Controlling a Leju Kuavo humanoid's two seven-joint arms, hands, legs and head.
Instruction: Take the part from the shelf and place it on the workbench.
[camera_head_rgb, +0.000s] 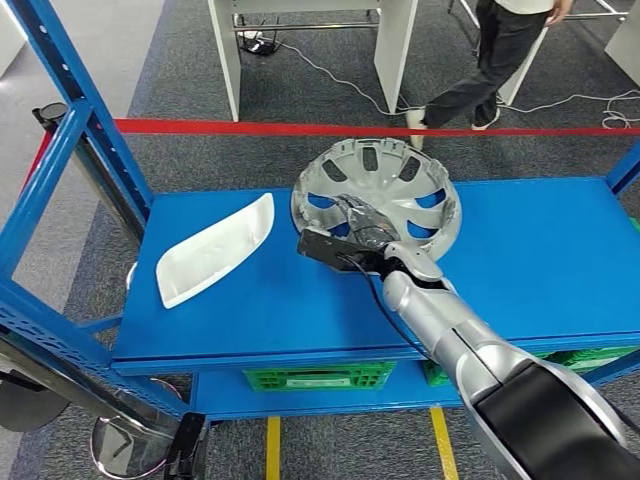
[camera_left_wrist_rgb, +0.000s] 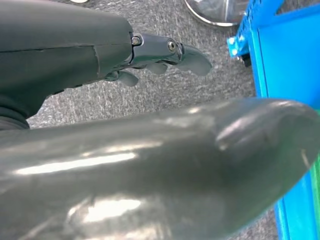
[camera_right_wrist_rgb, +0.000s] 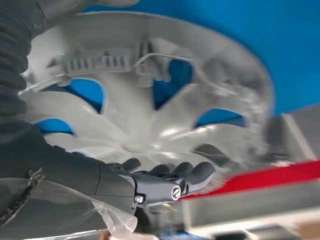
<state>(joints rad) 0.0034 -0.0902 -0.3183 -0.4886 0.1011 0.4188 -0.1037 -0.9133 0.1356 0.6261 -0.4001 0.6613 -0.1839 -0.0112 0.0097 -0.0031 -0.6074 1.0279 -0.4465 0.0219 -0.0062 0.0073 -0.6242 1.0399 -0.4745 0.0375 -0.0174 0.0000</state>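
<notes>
The right hand (camera_head_rgb: 367, 222) reaches over the silver wheel cover (camera_head_rgb: 392, 180), open, not gripping it. The wheel cover is on the blue shelf (camera_head_rgb: 528, 260), beside a white part (camera_head_rgb: 215, 250). The left hand (camera_left_wrist_rgb: 151, 55) hangs over the floor, fingers straight, holding nothing.

Grey carpet floor (camera_head_rgb: 189, 90) throughout. Red tape line (camera_head_rgb: 302, 128) just beyond blue shelf frame (camera_head_rgb: 75, 130). White furniture legs (camera_head_rgb: 226, 55) past the tape, cables (camera_head_rgb: 340, 80) trailing between them. Yellow floor stripes (camera_head_rgb: 272, 447) on the shelf's near side.
</notes>
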